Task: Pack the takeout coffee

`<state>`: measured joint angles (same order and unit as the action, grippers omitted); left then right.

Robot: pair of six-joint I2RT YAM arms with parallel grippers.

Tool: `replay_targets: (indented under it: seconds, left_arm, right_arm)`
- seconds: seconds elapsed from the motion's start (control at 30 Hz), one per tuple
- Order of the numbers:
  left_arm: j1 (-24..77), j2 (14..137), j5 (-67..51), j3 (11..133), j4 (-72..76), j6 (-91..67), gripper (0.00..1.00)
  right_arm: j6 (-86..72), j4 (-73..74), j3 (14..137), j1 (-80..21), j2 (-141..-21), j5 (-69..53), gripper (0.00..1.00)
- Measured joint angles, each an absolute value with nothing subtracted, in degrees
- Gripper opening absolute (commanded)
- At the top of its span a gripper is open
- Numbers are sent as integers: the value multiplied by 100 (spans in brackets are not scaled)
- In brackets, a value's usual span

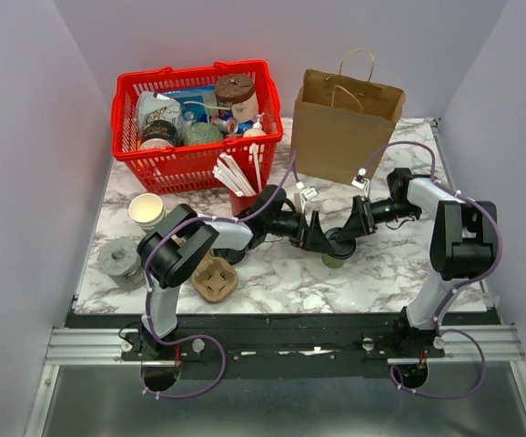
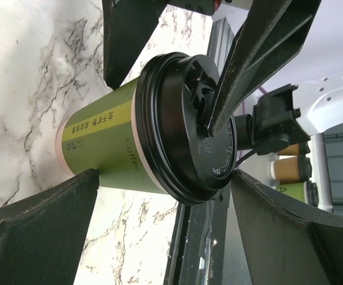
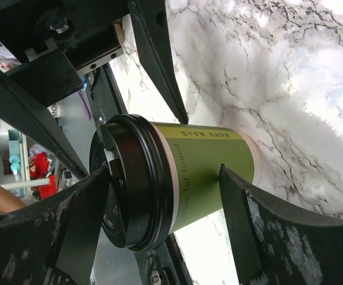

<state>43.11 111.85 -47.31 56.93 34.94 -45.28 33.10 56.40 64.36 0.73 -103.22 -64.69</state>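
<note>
The takeout coffee (image 1: 334, 259), a green paper cup (image 2: 106, 142) with a black lid (image 2: 189, 124), stands mid-table between both grippers. My right gripper (image 1: 352, 228) is turned on its side. One finger is by the lid top and the other touches the cup's green side (image 3: 207, 166), so the right gripper (image 3: 162, 172) is closing on the cup. My left gripper (image 1: 320, 238) reaches in from the left. Its jaws stand wide, one finger by the lower body and one by the lid rim, so the left gripper (image 2: 165, 178) brackets the cup without a clear squeeze.
A brown paper bag (image 1: 345, 127) stands open at the back, just behind the grippers. A red basket (image 1: 190, 71) of goods is at the back left. A lidless cup stack (image 1: 146, 211), a cardboard carrier (image 1: 215, 278) and a grey object (image 1: 117, 257) lie at the left.
</note>
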Motion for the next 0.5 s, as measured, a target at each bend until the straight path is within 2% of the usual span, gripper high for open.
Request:
replay_targets:
  seconds: [0.33,0.5]
  left_arm:
    - [4364,11185,-4733,5800,3168,-4169,96]
    - [4357,11319,-4805,5669,3750,-4316,95]
  right_arm:
    - [3326,5690,6484,91,-10558,-6556,79]
    - [3354,5749,6514,137,-10654,-6628,78]
